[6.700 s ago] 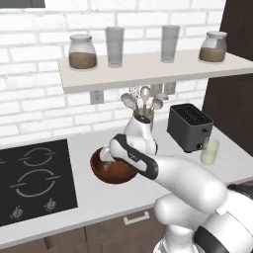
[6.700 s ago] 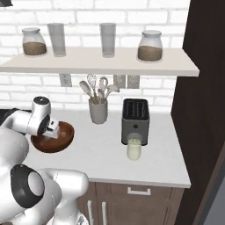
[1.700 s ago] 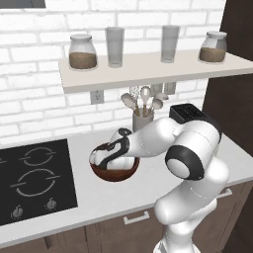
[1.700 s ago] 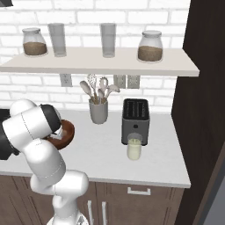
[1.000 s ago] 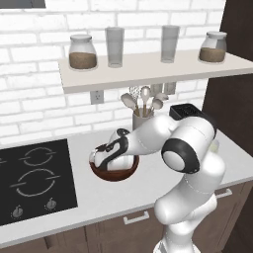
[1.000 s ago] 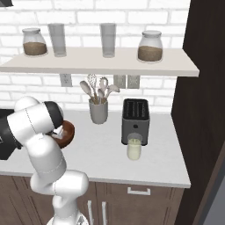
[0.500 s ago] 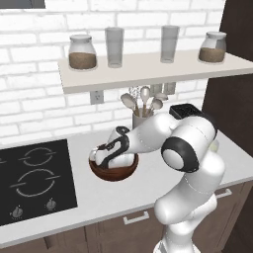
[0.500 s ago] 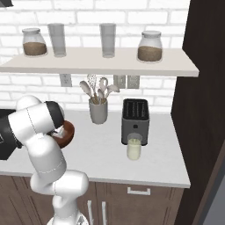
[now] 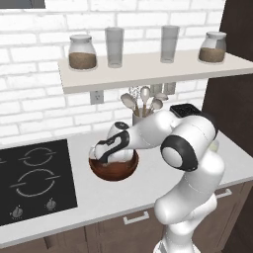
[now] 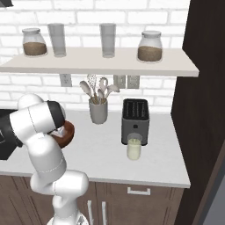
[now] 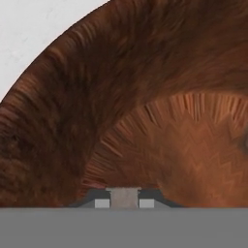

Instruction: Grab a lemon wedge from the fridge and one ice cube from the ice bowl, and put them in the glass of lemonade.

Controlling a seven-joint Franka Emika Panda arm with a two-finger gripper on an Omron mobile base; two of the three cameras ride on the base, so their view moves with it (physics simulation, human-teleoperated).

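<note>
Arm (image 9: 192, 163): glossy white rounded shells, dark grey-black bands at joints, fat elbow with black ring, white pedestal base; hand section white with black trim.

Carrying, on the pale grey kitchen counter (image 10: 110, 158): a shallow reddish-brown wooden bowl (image 9: 114, 169), a grey utensil cup (image 10: 98, 112) holding spoons and a whisk, a black two-slot toaster (image 10: 135, 120), and a short clear tumbler of pale yellowish liquid (image 10: 133, 148) standing just in front of the toaster. Sitting flush at the counter's left end: a black induction hob (image 9: 34, 180). Bearing, on the white wall shelf (image 10: 105, 62) above: two lidded jars of brown contents and two tall clear glasses, all standing upright.
</note>
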